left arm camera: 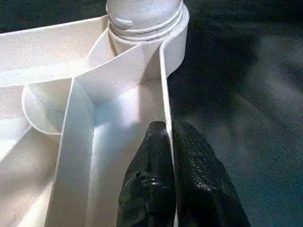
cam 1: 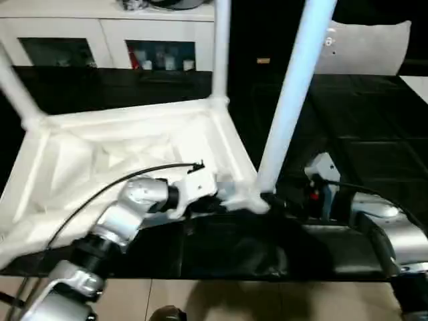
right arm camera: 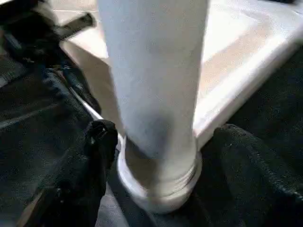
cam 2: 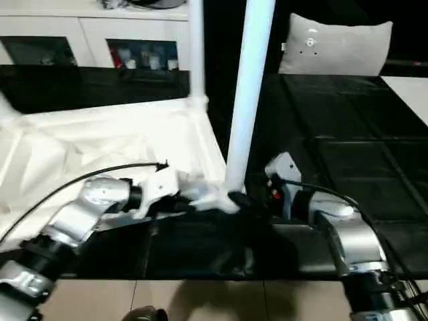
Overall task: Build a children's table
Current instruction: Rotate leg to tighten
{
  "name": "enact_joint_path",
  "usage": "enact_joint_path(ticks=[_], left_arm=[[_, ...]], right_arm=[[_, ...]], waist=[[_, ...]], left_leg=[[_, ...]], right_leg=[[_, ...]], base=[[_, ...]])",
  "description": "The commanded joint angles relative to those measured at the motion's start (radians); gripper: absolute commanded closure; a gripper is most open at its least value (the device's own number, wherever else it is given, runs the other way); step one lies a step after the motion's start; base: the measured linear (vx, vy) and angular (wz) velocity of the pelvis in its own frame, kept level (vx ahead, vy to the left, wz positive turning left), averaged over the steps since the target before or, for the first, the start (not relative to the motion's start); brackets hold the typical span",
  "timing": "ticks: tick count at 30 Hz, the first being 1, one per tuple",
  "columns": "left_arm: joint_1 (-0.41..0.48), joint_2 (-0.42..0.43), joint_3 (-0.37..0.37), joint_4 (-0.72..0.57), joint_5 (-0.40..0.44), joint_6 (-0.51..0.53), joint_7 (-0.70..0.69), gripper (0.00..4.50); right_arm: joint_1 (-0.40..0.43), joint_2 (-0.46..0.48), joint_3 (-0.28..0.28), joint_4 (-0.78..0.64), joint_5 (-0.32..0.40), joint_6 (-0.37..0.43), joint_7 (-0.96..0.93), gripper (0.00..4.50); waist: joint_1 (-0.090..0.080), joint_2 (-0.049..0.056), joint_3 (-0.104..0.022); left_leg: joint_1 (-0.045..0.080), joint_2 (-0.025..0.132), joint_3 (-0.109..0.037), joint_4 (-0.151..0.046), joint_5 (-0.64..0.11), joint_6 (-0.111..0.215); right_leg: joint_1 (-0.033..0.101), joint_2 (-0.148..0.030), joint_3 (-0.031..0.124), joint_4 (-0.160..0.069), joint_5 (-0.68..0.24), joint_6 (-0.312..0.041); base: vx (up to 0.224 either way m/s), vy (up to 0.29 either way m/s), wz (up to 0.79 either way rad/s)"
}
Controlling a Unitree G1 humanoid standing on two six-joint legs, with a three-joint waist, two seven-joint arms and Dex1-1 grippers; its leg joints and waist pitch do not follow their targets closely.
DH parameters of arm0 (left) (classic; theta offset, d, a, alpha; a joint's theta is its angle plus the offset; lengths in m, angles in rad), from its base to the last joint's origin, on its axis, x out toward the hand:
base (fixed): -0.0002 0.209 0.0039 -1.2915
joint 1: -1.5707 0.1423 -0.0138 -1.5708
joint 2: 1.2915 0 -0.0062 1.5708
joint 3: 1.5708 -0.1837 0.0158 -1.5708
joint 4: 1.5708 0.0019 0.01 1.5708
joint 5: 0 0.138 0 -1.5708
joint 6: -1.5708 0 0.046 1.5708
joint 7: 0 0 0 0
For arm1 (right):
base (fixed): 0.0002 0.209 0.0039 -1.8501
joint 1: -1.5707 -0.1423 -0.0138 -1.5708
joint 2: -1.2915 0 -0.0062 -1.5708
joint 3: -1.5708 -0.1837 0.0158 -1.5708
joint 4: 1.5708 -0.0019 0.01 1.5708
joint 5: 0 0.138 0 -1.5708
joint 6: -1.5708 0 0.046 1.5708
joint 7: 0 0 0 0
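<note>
Behind everything, a long white cabinet (cam 1: 100,40) with glass-fronted openings, and off to the robot's right a white cushion (cam 2: 334,47) propped at the back of the black tiled surface (cam 2: 348,154)

Upside down on that black surface, the children's table (cam 1: 127,154), ribbed underside facing up, legs pointing toward the ceiling. Nearest leg (cam 1: 294,93) standing upright in the near corner socket (left arm camera: 142,28), directly ahead of both grippers; a second leg (cam 1: 221,47) rising from the far corner beyond it, a third leg (cam 1: 15,87) leaning out at the far left corner

Left gripper (left arm camera: 169,137) closed, its two black fingers (left arm camera: 147,179) pinched on the thin outer rim (left arm camera: 164,85) of the table top, one finger inside the rim, the other outside, with the filled socket just ahead of the fingertips along that same wall. Seen from the head as a silver forearm with a white wrist (cam 1: 194,190) reaching across the ribbed underside to the near edge, a black cable (cam 1: 120,177) arching over it

Right gripper (right arm camera: 156,142) spread wide around the base of the nearest leg, one black finger (right arm camera: 94,142) on one side of it, the other finger (right arm camera: 251,161) on the opposite side, neither clearly pressing on the white plastic; leg base and socket collar sitting between them. From the head, this arm's wrist (cam 2: 294,194) just beside the socket on the robot's right
</note>
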State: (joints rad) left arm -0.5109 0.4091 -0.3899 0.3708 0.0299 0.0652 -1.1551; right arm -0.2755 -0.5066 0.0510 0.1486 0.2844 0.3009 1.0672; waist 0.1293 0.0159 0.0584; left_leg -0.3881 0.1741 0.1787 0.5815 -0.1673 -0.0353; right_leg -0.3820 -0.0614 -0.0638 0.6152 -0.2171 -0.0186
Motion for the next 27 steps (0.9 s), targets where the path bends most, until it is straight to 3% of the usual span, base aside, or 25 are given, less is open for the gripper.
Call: enact_joint_path(ticks=[1,7,17,23,27], left_arm=[[0.001,0.007,-0.033,-0.017,-0.009,-0.051,-0.08,4.5],[-0.001,0.043,-0.067,-0.015,-0.011,-0.103,-0.168,4.5],[0.003,0.044,-0.091,-0.001,-0.007,-0.151,-0.206,4.5],[0.005,0.045,-0.091,0.001,-0.007,-0.153,-0.202,4.5],[0.014,0.023,-0.07,-0.012,-0.018,-0.086,-0.159,4.5]], right_arm=[[-0.007,-0.021,0.015,0.007,0.021,-0.022,0.062,1.04],[-0.01,-0.064,0.065,0.008,0.025,-0.044,0.207,1.68],[-0.042,-0.079,0.122,0.051,0.026,-0.052,0.308,2.47],[-0.038,-0.082,0.128,0.05,0.026,-0.048,0.322,2.57],[-0.022,-0.05,0.088,0.008,0.106,0.039,0.304,2.57]], waist=[[0.0,-0.005,-0.063],[0.017,-0.005,-0.064],[0.019,-0.011,-0.063],[0.023,-0.011,-0.064],[0.024,-0.011,-0.062]], left_leg=[[0.026,0.07,-0.022,-0.059,-0.161,0.073],[0.025,0.071,-0.023,-0.059,-0.173,0.067],[0.025,0.071,-0.022,-0.058,-0.182,0.058],[0.025,0.071,-0.022,-0.057,-0.174,0.064],[0.026,0.071,-0.022,-0.057,-0.176,0.066]], right_leg=[[0.038,-0.096,0.051,-0.069,-0.077,-0.217],[0.038,-0.098,0.051,-0.067,-0.094,-0.219],[0.035,-0.1,0.052,-0.068,-0.134,-0.222],[0.035,-0.099,0.051,-0.067,-0.126,-0.22],[0.034,-0.099,0.051,-0.067,-0.131,-0.224]], base=[[0.0,0.0,0.0],[0.0,0.0,0.0],[0.0,0.0,0.0],[0.0,0.0,0.0],[0.0,0.0,0.0]])
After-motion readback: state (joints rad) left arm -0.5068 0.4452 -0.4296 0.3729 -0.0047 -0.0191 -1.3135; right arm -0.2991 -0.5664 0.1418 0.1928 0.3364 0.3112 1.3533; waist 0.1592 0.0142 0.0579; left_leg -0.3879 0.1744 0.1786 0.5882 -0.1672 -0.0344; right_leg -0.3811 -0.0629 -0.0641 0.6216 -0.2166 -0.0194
